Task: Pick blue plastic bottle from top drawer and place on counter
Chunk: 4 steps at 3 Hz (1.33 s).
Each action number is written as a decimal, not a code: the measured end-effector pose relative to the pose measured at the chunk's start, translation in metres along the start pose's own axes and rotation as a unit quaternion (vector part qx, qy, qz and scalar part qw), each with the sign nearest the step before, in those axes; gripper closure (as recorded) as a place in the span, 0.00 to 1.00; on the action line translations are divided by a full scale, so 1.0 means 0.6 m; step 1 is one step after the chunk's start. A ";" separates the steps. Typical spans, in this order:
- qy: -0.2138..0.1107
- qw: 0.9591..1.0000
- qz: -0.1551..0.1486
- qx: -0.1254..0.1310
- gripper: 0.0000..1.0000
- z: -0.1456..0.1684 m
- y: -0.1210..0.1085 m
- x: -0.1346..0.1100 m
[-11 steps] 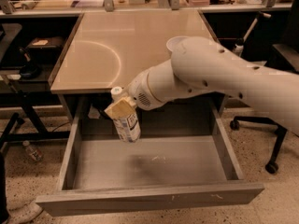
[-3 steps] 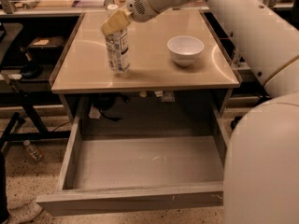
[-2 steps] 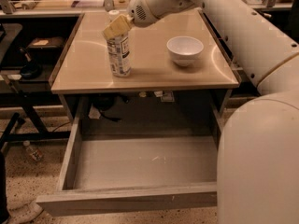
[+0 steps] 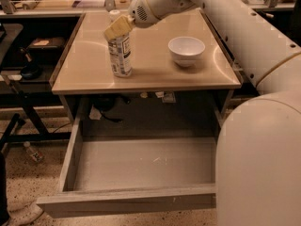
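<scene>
A clear blue plastic bottle point(image 4: 121, 56) stands upright on the left side of the beige counter point(image 4: 155, 76), its long axis vertical. The gripper point(image 4: 116, 27) sits directly above it, fingers opening around the bottle's top. The top drawer point(image 4: 136, 199) below hangs open.

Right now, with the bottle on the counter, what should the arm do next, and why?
Probably finish opening the gripper and lift straight up. It is already opening around the top of the bottle, which already stands upright on the counter, apart from the bowl. The drawer below is open and empty, so letting go seems to be all that is left.
</scene>
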State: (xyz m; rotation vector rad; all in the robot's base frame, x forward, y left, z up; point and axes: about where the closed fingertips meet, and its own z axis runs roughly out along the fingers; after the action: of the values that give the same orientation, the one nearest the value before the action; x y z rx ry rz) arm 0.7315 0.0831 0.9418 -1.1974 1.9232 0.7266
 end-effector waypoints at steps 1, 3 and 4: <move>0.000 1.000 0.000 0.000 0.57 0.000 0.000 0.000; 0.000 1.000 0.000 0.000 0.11 0.000 0.000 0.000; 0.000 1.000 0.000 0.000 0.00 0.000 0.000 0.000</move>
State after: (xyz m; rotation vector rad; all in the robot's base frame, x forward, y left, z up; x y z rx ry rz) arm 0.7315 0.0832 0.9416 -1.1976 1.9232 0.7268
